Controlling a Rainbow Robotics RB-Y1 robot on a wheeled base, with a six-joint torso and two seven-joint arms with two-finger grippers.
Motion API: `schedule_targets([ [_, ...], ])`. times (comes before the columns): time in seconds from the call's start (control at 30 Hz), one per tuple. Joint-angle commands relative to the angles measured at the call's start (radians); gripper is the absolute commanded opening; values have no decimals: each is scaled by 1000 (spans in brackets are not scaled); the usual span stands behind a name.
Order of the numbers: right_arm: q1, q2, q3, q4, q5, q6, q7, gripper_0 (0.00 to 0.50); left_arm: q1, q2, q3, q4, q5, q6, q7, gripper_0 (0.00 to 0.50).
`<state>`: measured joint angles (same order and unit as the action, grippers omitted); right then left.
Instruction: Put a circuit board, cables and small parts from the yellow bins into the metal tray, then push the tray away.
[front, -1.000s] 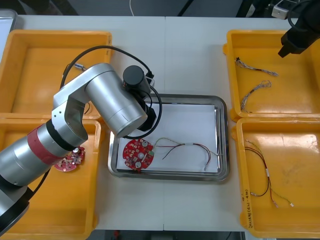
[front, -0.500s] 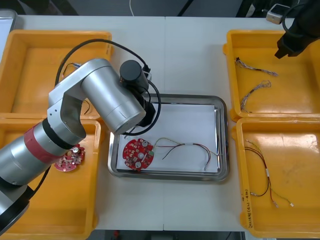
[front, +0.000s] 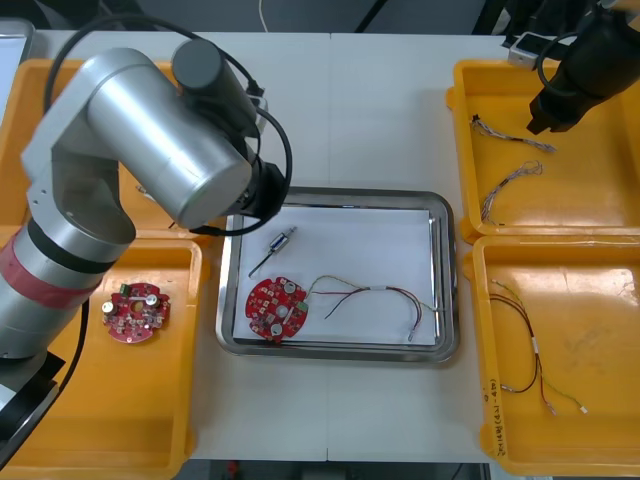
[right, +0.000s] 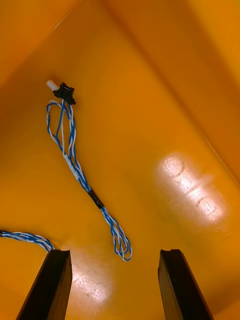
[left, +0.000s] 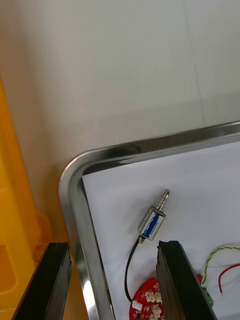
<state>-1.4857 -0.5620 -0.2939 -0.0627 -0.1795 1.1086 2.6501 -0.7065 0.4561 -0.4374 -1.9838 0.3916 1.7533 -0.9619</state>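
Open right gripper (right: 114, 255) (light table's (front: 380, 100) one o'clock) could catch only one loop of the twisted blue-and-white cable (right: 95, 199). Left gripper (left: 112, 245) stands open

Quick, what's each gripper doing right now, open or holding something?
Left gripper: open, empty, above the metal tray corner.
Right gripper: open, empty, above a blue and white cable.

Left arm (front: 150, 130) is all brushed silver, fat rounded cylinders, with a red band (front: 35, 270) low down and a black round cap (front: 203, 66) on top. Black cable (front: 287, 150) loops off it. Right arm (front: 575, 70) is black. Fingers (left: 56, 282) are black, flat, square-tipped.
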Motion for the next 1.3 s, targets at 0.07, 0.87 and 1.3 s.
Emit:
schedule_targets([
  [0.07, -13, 10, -31, -14, -26, -26, -29, 500, -1, 38, 140, -46, 18, 29, 68, 500],
  [0.87, 85, 30, -33, -17, -87, -128, -84, 500, -47, 110, 405, 53, 16, 167, 101, 500],
  [1.3, 116, 50, -22, -17, -126, -170, -104, 500, -128, 108, 422, 316, 20, 141, 158, 500],
])
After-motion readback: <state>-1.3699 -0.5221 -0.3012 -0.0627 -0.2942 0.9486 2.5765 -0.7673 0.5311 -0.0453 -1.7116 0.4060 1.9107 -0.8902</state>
